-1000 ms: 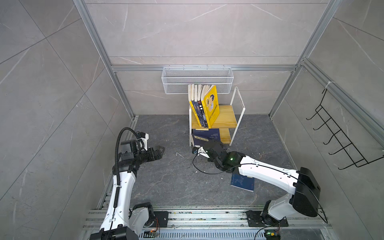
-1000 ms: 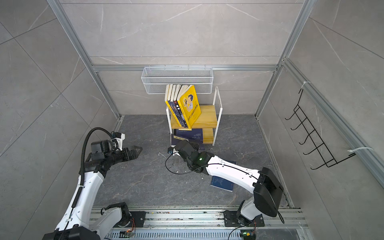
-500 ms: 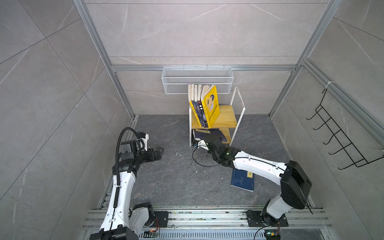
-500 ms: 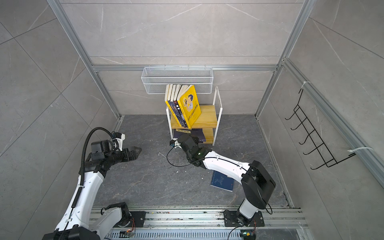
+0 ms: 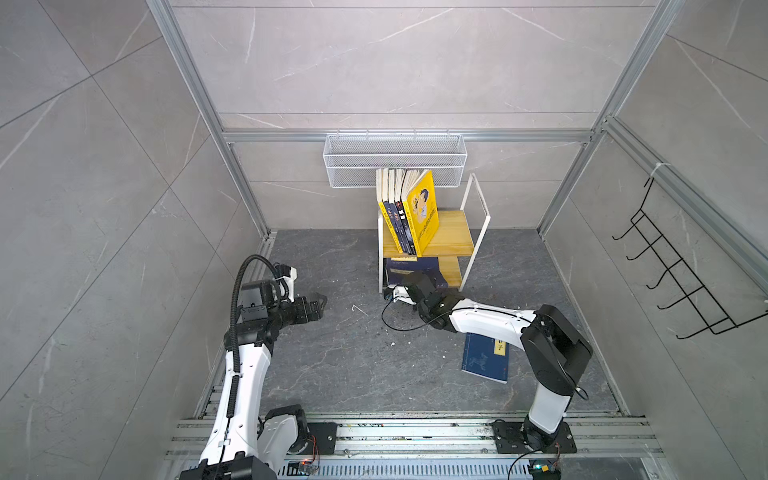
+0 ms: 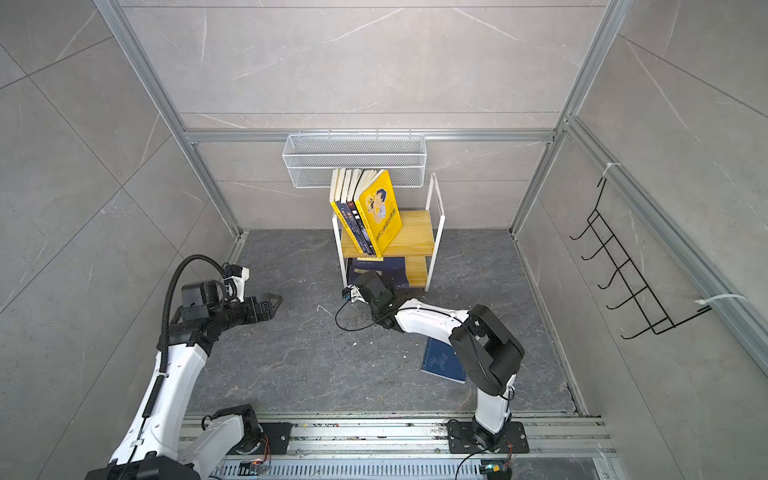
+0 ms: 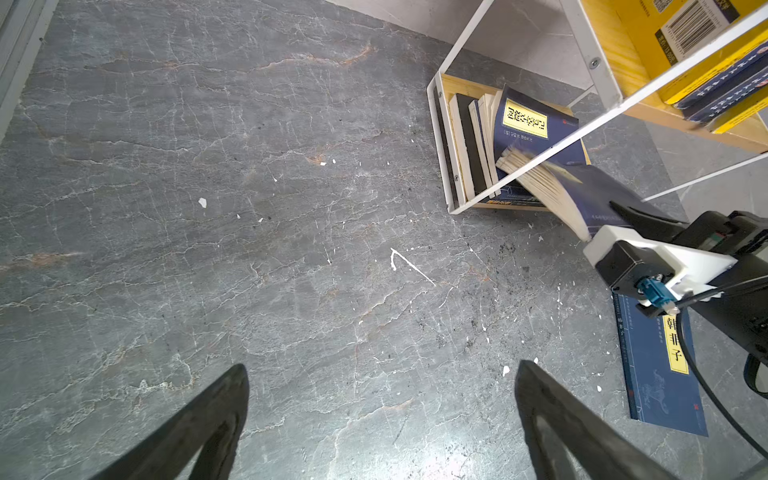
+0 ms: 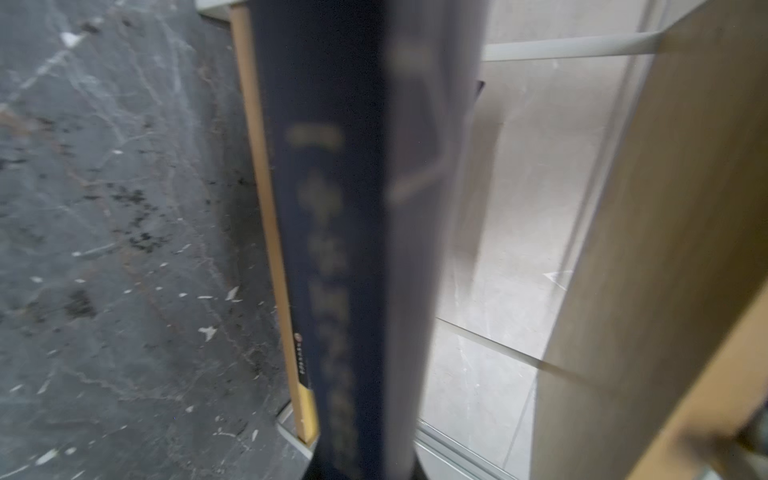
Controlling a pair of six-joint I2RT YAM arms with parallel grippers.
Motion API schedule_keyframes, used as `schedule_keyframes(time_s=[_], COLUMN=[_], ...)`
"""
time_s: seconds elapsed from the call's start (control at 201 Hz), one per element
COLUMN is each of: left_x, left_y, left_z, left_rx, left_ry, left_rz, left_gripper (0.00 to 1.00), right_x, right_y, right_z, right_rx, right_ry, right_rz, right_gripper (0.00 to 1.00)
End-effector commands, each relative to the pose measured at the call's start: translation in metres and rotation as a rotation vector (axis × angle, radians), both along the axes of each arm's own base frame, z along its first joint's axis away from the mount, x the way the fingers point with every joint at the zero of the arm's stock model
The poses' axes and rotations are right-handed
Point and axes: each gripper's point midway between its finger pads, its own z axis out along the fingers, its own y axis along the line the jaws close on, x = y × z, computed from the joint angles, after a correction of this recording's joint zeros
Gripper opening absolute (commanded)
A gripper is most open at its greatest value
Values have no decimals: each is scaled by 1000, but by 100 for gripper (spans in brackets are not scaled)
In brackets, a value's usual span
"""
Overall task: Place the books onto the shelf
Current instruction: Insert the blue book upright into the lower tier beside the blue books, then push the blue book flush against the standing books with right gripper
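The right gripper [image 7: 617,210] is clamped on a navy book [image 7: 582,193]; its long axis runs from the pincer into the lower tier of the shelf [image 5: 451,237], far end among the books [image 7: 469,141] standing there; the left gripper [image 5: 318,305] hangs spread wide over the floor [image 5: 332,353].

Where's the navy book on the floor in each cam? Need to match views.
Top view: floor book, lower right of centre, by the right arm.
Top view: same spot, partly under that arm.
Left wrist: beside that arm, yellow label showing.
Right wrist: not in it; the held book fills the middle.
Shared landmark: shelf, in all four.
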Motion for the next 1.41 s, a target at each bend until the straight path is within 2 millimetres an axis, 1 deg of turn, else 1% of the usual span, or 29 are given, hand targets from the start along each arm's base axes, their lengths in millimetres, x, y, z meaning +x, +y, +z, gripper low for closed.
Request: schedule_keyframes(time_s=[0.0,0.11,0.179,0.234,0.279,0.383,0.433,0.493,0.583,0.697,0.762,0.847,0.911,0.961,1.165,1.335,1.404], left_x=[4,3,1,1,2,3,3,2,2,2,2,2,2,2,1,2,2], left_y=[-3,-4,-7,-9,-10,-11,-12,-12,-12,-12,-11,-12,-12,-11,-12,-12,-12], left_z=[19,20,19,19,20,21,20,19,20,20,20,19,19,20,20,20,21], left_rx=[14,16,9,-1,-6,4,5,5,10,6,6,8,8,8,9,9,10], left_ry=[-60,-69,-70,-65,-59,-62,-61,-59,-62,-63,-63,-63,-64,-67,-67,-66,-66], left_rz=[-31,-33,-50,-58,-57,-65,-68,-69,-68,-67,-65,-66,-66,-66,-68,-67,-68], left_gripper=[100,100,100,100,100,100,100,100,100,100,100,100,100,100,100,100,100], right_x=[-2,0,3,5,6,7,7,5,0,-4,-3,0,6,11,34,43,47], right_y=[4,4,3,2,1,1,-1,-3,-4,-4,-3,-1,-2,-2,-4,-1,-2], right_z=[-13,-17,-23,-23,-22,-18,-17,-16,-15,-10,-8,-5,-4,-3,0,-2,-3], right_rx=[20,16,6,-5,-11,-18,-21,-26,-23,-13,-13,2,18,28,31,23,19], right_ry=[107,146,167,187,202,213,217,232,257,258,255,246,242,233,201,197,192], right_rz=[10,14,19,7,-4,-2,-5,-12,-6,6,8,4,-16,-35,-98,-98,-110], right_gripper=[0,0,0,1,6,24,30,32,32,31,29,19,5,0,0,0,0])
